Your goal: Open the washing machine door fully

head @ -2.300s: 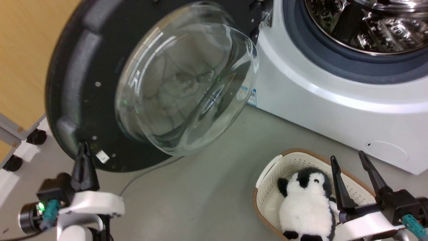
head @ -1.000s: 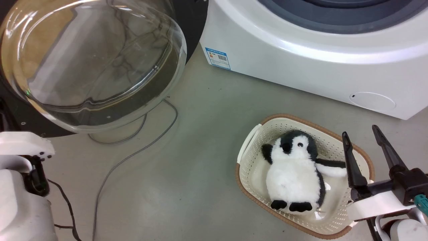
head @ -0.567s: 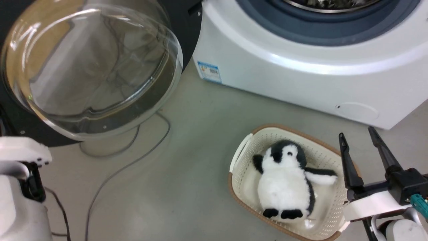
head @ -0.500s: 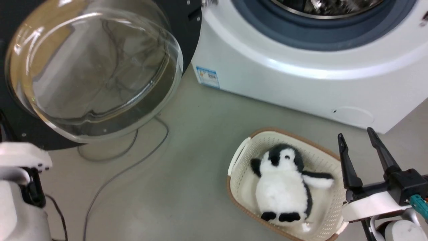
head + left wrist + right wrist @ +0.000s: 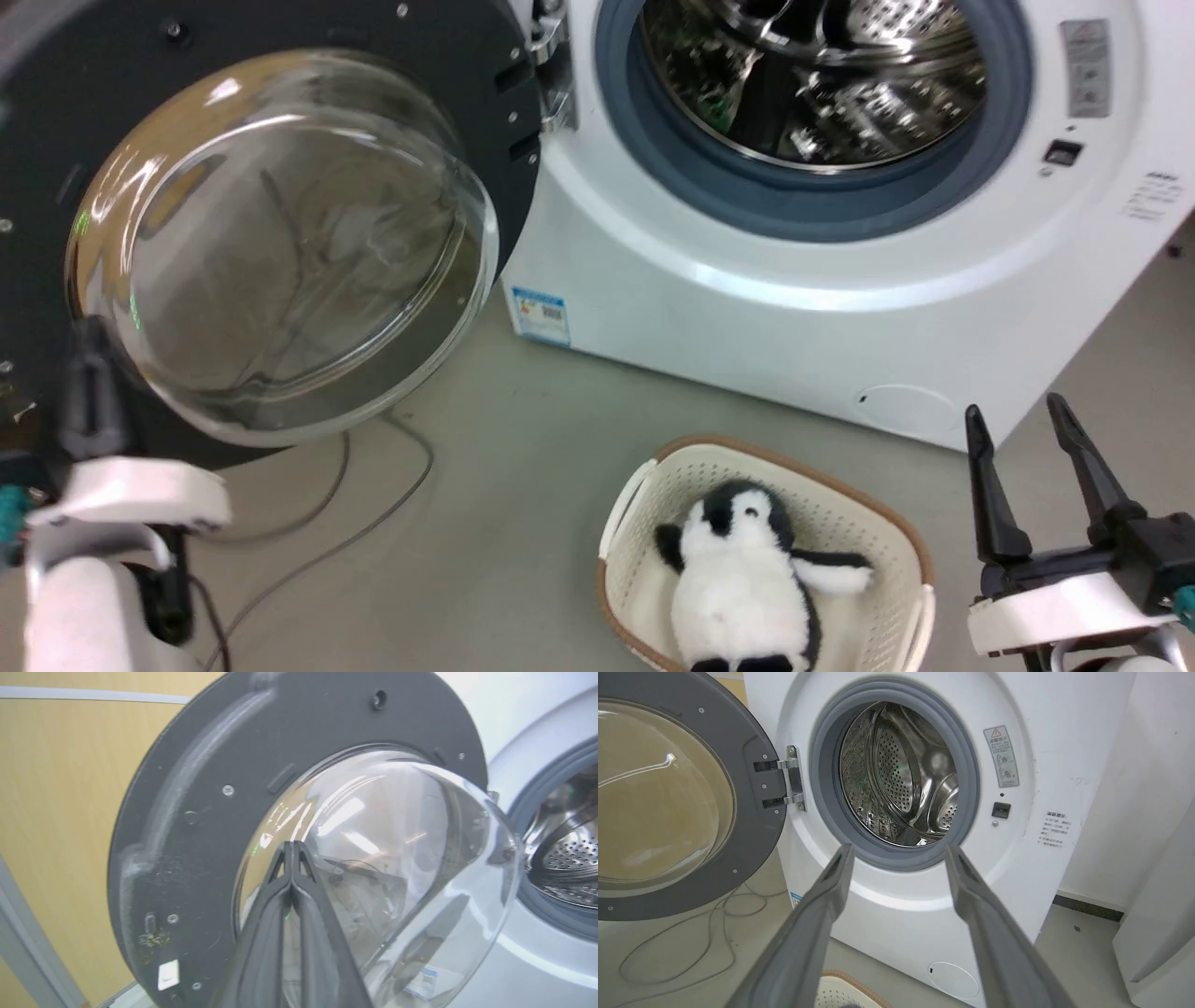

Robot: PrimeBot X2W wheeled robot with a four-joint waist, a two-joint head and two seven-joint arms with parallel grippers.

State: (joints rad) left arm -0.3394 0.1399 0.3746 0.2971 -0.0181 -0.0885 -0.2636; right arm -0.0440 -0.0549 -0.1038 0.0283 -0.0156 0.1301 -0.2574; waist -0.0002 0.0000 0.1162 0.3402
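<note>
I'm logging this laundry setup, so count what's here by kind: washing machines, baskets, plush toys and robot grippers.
Washing machines: 1, the washing machine
Baskets: 1, the basket
Plush toys: 1, the plush penguin lying in it
Robot grippers: 2, the left gripper and the right gripper
Total: 5

white washing machine (image 5: 747, 308), black door (image 5: 280, 37) — black-and-white penguin (image 5: 742, 597)

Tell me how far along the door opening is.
Mostly done: the washing machine door stands swung wide on its hinge, clear of the drum. In hand: the left gripper, shut, points at the door; contact is unclear. The right gripper hangs open. Left: perhaps a last push.
</note>
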